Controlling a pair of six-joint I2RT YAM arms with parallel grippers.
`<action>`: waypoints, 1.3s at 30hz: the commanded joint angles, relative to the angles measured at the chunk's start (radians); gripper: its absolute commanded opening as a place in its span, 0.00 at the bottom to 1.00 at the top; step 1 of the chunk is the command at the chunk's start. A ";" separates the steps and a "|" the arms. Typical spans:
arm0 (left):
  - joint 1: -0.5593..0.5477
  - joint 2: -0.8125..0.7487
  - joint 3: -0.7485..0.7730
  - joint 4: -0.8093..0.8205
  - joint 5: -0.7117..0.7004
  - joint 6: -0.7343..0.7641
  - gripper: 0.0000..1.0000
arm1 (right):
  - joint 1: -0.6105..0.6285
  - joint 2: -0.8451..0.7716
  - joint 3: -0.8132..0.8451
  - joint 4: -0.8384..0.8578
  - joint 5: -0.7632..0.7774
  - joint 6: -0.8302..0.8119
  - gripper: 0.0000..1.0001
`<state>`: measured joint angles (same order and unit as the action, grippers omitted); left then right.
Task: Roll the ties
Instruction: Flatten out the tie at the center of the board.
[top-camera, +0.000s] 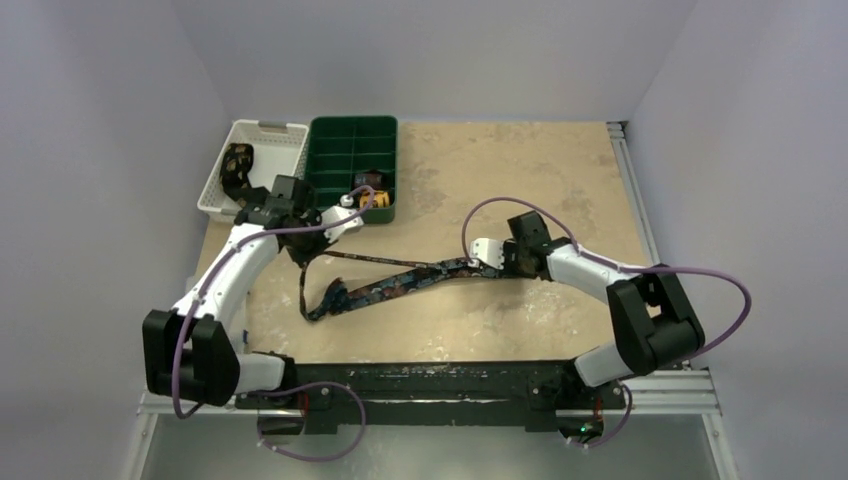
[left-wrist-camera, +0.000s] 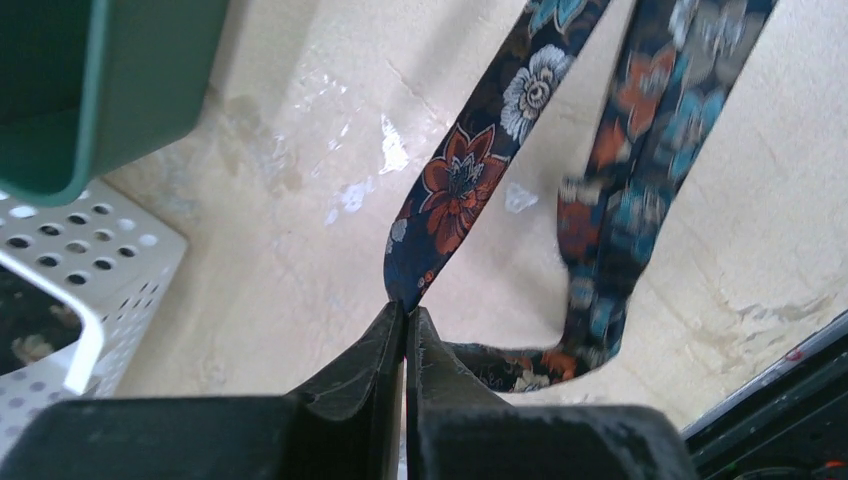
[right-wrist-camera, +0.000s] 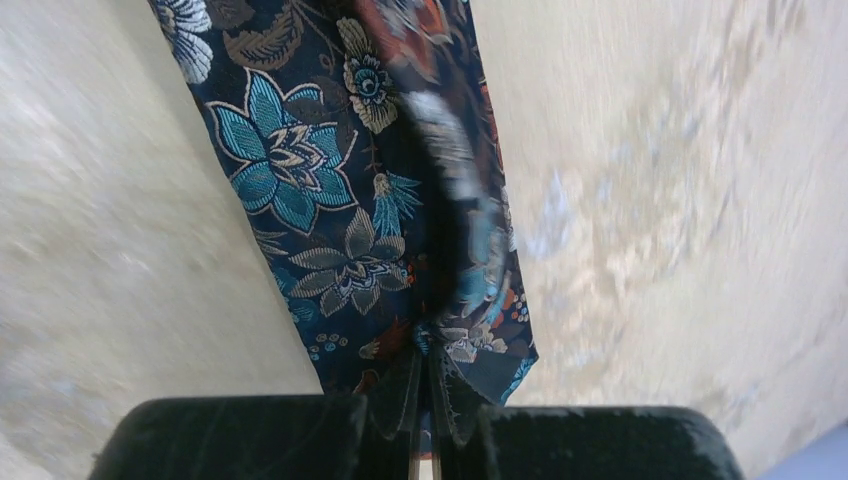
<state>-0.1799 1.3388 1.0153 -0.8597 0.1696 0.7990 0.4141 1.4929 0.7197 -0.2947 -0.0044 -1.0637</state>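
**A robot lab's test cell**

This is a laboratory bench built for robot trials, not a home or a shop. Plain pale walls (top-camera: 430, 50) box in a scuffed beige tabletop (top-camera: 520, 170) on three sides, with a metal track (top-camera: 632, 190) along its right edge. Two white-and-black machines, the left arm (top-camera: 240, 265) and the right arm (top-camera: 585, 265), are bolted to a black rail (top-camera: 440, 385) at the near edge and trail purple cables (top-camera: 700, 270). A green divided tray (top-camera: 352, 122) and a white perforated basket (top-camera: 268, 130) sit at the back.
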 joint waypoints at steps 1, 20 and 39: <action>0.036 -0.079 -0.013 -0.058 0.062 0.136 0.00 | -0.091 -0.007 -0.065 -0.077 0.078 -0.029 0.00; 0.071 -0.078 -0.075 -0.096 0.167 -0.055 0.84 | -0.193 0.010 -0.045 -0.104 0.083 -0.067 0.00; -0.320 0.163 -0.084 0.031 -0.068 -0.114 0.40 | -0.257 0.040 -0.025 -0.102 0.105 -0.082 0.00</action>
<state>-0.4789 1.4368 0.9119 -0.8570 0.2134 0.6662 0.1825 1.4902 0.7052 -0.3183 0.0956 -1.1439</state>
